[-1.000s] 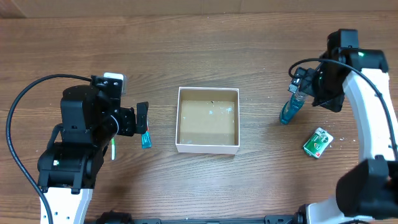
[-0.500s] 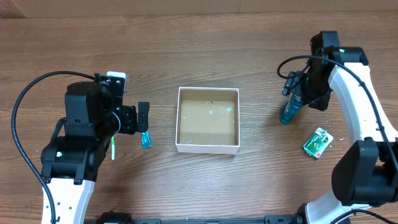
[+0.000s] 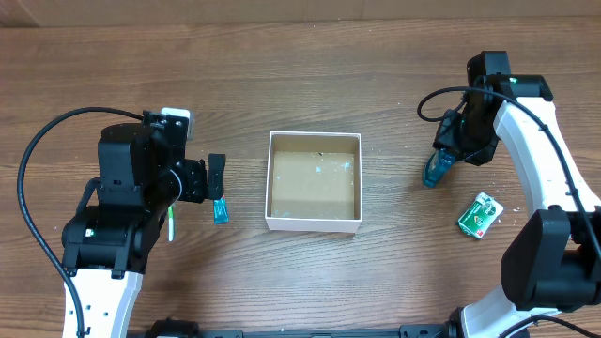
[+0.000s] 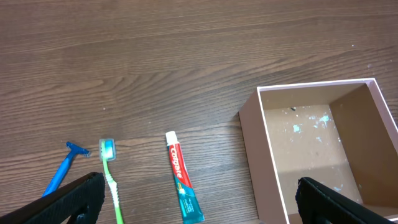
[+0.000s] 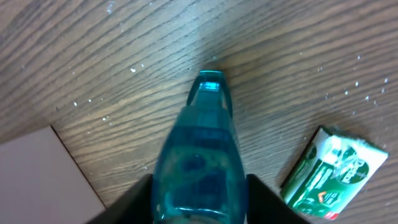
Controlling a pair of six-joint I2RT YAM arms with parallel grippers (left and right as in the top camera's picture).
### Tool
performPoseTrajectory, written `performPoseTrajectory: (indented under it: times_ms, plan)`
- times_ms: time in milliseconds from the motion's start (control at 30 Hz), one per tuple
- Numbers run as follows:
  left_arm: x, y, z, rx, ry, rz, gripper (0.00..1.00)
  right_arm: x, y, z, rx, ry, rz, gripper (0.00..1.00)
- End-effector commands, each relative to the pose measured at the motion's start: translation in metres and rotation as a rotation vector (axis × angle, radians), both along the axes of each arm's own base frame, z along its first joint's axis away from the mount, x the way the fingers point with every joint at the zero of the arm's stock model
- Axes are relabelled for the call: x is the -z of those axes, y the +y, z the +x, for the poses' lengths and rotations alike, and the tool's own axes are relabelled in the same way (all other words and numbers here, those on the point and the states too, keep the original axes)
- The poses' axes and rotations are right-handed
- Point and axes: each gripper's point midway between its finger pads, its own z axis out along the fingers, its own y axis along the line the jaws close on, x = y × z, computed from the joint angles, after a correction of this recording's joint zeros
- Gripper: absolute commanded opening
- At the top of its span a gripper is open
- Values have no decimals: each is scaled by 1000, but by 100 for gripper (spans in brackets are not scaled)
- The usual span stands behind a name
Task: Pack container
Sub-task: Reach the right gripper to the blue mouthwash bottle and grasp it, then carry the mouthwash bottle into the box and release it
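The container is a square white-walled box with a brown floor at the table's centre; it also shows in the left wrist view. To its right a blue bottle stands on the wood, and my right gripper is shut on it. In the right wrist view the black fingers press both sides of the bottle. My left gripper hangs open left of the container, above a toothpaste tube. Nothing is between its fingers.
A green packet lies near the bottle, right of it in the right wrist view. A green toothbrush and a blue razor lie left of the toothpaste. The container's corner shows left of the bottle.
My right gripper has closed from wide open onto the blue bottle, after the arm shifted slightly left. The left arm stayed almost still, open.
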Motion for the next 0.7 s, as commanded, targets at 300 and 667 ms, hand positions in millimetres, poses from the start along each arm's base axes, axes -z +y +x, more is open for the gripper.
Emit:
performPoseTrajectory:
  times_ms: [300, 667]
  plan:
    - [-9, -2, 3, -1, -16, -21, 100, -12, 0, 5, -8, -30, -8, 4]
    - [-9, -2, 3, -2, -17, -21, 100, -164, 129, -40, -407, -349, -11, 4]
